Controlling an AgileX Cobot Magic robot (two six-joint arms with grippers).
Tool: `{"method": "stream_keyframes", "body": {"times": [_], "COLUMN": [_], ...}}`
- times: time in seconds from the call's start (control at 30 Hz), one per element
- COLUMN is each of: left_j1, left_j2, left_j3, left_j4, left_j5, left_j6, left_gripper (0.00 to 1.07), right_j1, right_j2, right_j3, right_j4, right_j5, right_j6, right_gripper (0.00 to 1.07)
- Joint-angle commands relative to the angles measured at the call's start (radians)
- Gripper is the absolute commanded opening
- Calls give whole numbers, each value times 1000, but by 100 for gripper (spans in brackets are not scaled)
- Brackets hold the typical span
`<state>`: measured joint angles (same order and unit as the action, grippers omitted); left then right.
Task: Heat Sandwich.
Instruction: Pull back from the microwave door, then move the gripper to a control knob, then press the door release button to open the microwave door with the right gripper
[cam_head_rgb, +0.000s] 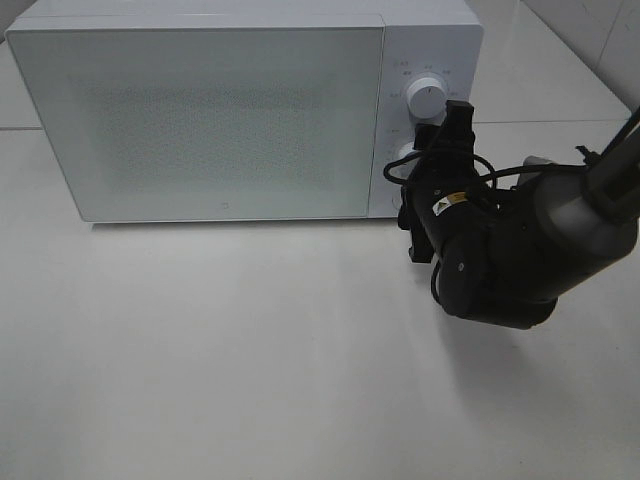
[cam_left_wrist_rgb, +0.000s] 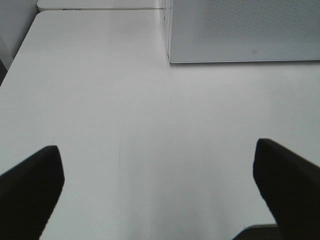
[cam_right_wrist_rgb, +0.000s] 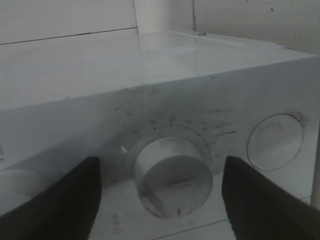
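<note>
The sandwich is out of view. The white microwave (cam_head_rgb: 230, 120) stands at the back with its door shut. My right gripper (cam_head_rgb: 425, 175) is at its control panel, open around the lower knob (cam_head_rgb: 403, 158). In the right wrist view that knob (cam_right_wrist_rgb: 172, 182) sits between the two fingers (cam_right_wrist_rgb: 65, 200), with a gap on each side, so neither touches it. My left gripper (cam_left_wrist_rgb: 160, 192) is open above bare white table (cam_left_wrist_rgb: 150, 125), holding nothing, with the microwave's lower corner (cam_left_wrist_rgb: 172, 55) some way ahead of it.
The upper knob (cam_head_rgb: 428, 100) is above the right gripper. A flat round button (cam_right_wrist_rgb: 275, 142) lies beside the knob in the right wrist view. The right arm (cam_head_rgb: 520, 250) reaches in from the right edge. White table (cam_head_rgb: 250, 350) spreads in front of the microwave.
</note>
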<state>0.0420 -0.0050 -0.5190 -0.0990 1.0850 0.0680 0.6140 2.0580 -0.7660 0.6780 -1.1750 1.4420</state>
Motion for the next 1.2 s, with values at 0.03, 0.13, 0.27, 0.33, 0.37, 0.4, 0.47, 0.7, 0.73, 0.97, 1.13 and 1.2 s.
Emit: {"method": "stream_keyframes", "body": {"times": [0.03, 0.13, 0.27, 0.33, 0.37, 0.4, 0.47, 0.7, 0.73, 0.97, 1.13, 1.2], "left_j1": [3, 3, 3, 3, 3, 3, 3, 3, 3, 3, 3, 3], "left_j2": [-16, -16, -16, -16, -16, -16, -16, -16, -16, -16, -16, -16], "left_j3": [1, 1, 1, 1, 1, 1, 1, 1, 1, 1, 1, 1], "left_j4": [-3, -3, -3, -3, -3, -3, -3, -3, -3, -3, -3, -3], "left_j5": [-14, -14, -14, -14, -14, -14, -14, -14, -14, -14, -14, -14], "left_j6": [-6, -6, -6, -6, -6, -6, -6, -6, -6, -6, -6, -6], "left_gripper": [98, 98, 98, 98, 98, 98, 98, 98, 98, 98, 98, 98], "right_j1": [-7, -7, -7, -7, -7, -7, -7, -7, -7, -7, -7, -7], "right_j2": [-11, -11, -11, -11, -12, -19, -33, -108, -118, -205, -278, -309], "right_j3": [-2, 21, 31, 34, 36, 42, 53, 134, 148, 264, 329, 349], "right_j4": [-10, -24, -66, -77, -89, -107, -127, -185, -194, -247, -283, -300], "right_j5": [-139, -138, -141, -142, -143, -142, -142, -89, -83, -60, 41, 96], "right_j6": [-20, -20, -14, -11, -8, -5, -5, -17, -17, -17, -44, -86], "right_gripper": [70, 70, 70, 70, 70, 70, 70, 70, 70, 70, 70, 70]}}
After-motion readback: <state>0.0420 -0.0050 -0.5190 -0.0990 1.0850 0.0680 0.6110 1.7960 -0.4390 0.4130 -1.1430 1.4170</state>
